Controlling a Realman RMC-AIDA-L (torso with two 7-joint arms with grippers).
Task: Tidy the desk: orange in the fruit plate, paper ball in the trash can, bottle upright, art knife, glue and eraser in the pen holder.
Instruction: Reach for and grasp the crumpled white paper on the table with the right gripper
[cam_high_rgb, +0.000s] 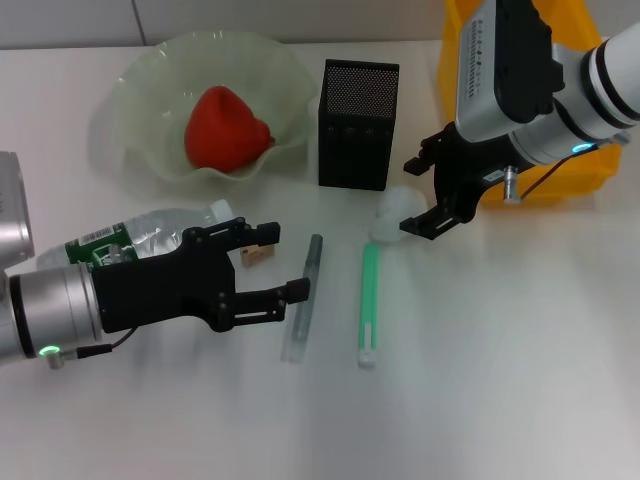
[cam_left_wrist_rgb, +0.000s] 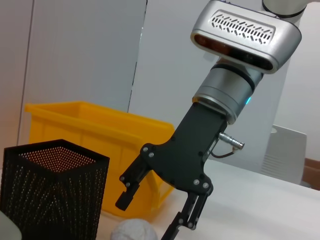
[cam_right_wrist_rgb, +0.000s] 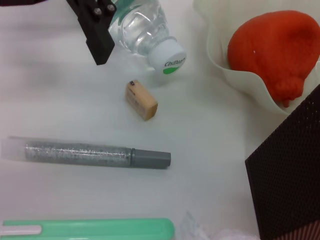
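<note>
Here the crumpled white paper ball (cam_high_rgb: 396, 212) sits between the right gripper's (cam_high_rgb: 428, 194) spread fingers

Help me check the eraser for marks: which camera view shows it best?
The right wrist view: the eraser lies close and whole beside the bottle cap. The head view shows only a sliver behind the left gripper. The left wrist view misses it.

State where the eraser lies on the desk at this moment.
In the head view the eraser lies left of centre on the desk, just off the lying bottle's cap, between the left claw's fingertips, left of the glue.
</note>
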